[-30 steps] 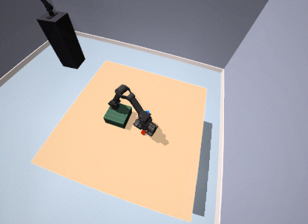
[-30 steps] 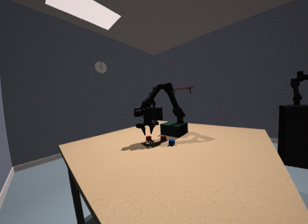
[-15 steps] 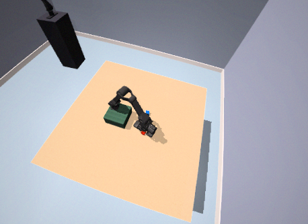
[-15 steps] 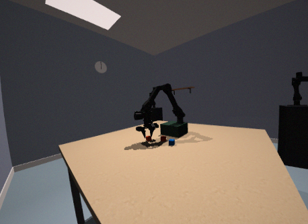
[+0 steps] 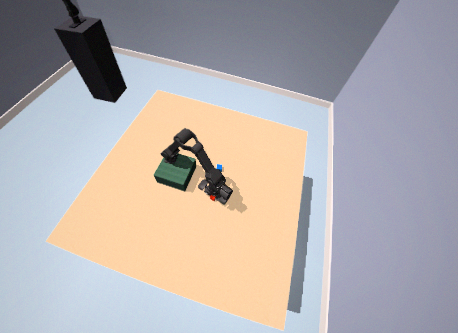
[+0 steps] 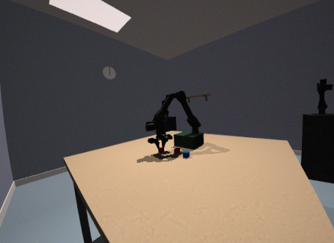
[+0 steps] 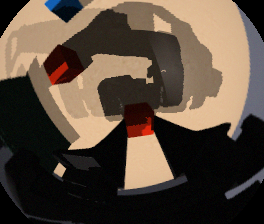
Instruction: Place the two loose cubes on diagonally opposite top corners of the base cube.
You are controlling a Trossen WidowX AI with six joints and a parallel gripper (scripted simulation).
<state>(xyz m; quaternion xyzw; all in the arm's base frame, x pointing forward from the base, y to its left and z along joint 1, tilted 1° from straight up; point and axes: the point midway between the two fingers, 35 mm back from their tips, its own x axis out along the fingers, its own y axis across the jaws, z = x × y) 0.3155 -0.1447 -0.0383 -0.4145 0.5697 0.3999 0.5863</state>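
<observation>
My gripper (image 5: 212,195) (image 6: 161,149) (image 7: 139,119) points down at table level, shut on a red cube (image 5: 212,198) (image 6: 161,150) (image 7: 139,125). In the wrist view one fingertip meets each side of this cube. A second red cube (image 6: 176,150) (image 7: 63,65) stands on the table between the held cube and the blue cube; the arm hides it in the top view. The blue cube (image 5: 219,167) (image 6: 186,154) (image 7: 65,8) stands on the table beyond the second red cube and is cut off at the top of the wrist view. Nothing lies on the blue cube or the second red cube.
The dark green block (image 5: 175,172) (image 6: 188,140) (image 7: 13,117) under the arm's base stands close beside the cubes. The arm reaches over the table (image 5: 150,224) (image 6: 204,200) from it. A black pedestal (image 5: 95,59) (image 6: 318,145) stands off the table.
</observation>
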